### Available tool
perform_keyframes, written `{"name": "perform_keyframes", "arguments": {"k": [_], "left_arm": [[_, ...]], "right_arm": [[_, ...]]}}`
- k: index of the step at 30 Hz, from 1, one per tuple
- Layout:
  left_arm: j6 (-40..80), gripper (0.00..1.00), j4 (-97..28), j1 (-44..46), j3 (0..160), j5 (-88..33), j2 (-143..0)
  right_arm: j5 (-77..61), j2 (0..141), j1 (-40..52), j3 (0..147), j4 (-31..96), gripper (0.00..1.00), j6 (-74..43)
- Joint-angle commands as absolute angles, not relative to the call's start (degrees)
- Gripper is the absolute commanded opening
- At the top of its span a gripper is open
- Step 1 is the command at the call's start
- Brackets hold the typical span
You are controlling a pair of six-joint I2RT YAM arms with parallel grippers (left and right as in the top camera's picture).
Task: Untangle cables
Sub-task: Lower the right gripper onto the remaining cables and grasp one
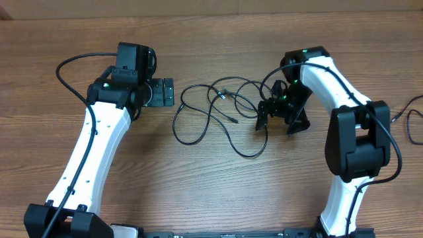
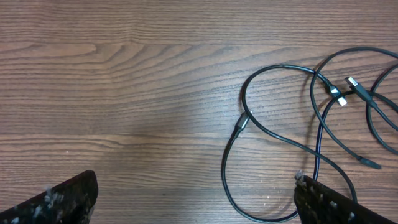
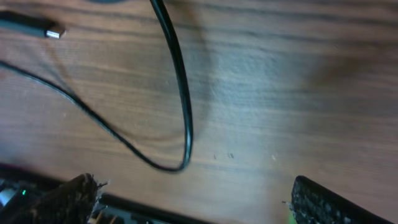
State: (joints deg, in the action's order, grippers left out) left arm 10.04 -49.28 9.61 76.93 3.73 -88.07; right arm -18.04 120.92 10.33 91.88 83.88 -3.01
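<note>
Overhead: thin black cables point(image 1: 222, 93) lie loosely looped together; both arms' jaws gape empty.

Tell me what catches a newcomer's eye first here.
A loose tangle of thin black cables sprawls at the middle of the wooden table. The right gripper sits open at the tangle's right edge; the left gripper, also open, is just left of it, holding nothing.
</note>
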Motion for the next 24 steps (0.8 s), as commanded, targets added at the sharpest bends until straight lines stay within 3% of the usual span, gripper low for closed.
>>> {"name": "perform_keyframes", "arguments": {"k": [1, 4, 10, 15, 18, 19, 24], "left_arm": [[8.8, 1.00, -49.1, 9.3, 77.4, 4.5, -87.3], [8.8, 1.00, -49.1, 9.3, 77.4, 4.5, -87.3], [8.8, 1.00, -49.1, 9.3, 77.4, 4.5, -87.3], [8.8, 1.00, -49.1, 9.3, 77.4, 4.5, -87.3], [8.8, 1.00, -49.1, 9.3, 77.4, 4.5, -87.3], [8.8, 1.00, -49.1, 9.3, 77.4, 4.5, -87.3], [8.8, 1.00, -49.1, 9.3, 77.4, 4.5, -87.3]], "right_arm": [[-18.1, 120.6, 12.8, 89.4, 81.2, 0.96, -6.4], [-18.0, 120.6, 15.1, 87.0, 77.6, 0.96, -8.1], [-18.0, 120.6, 17.0, 83.3, 70.1, 0.85, -13.3], [-18.0, 120.6, 17.0, 81.6, 68.2, 0.50, -13.8], [-18.1, 120.6, 17.0, 81.7, 67.5, 0.11, -13.8], [-18.0, 120.6, 17.0, 81.7, 67.4, 0.04, -13.7], [-16.6, 120.6, 16.0, 84.2, 69.4, 0.04, -13.5]]}}
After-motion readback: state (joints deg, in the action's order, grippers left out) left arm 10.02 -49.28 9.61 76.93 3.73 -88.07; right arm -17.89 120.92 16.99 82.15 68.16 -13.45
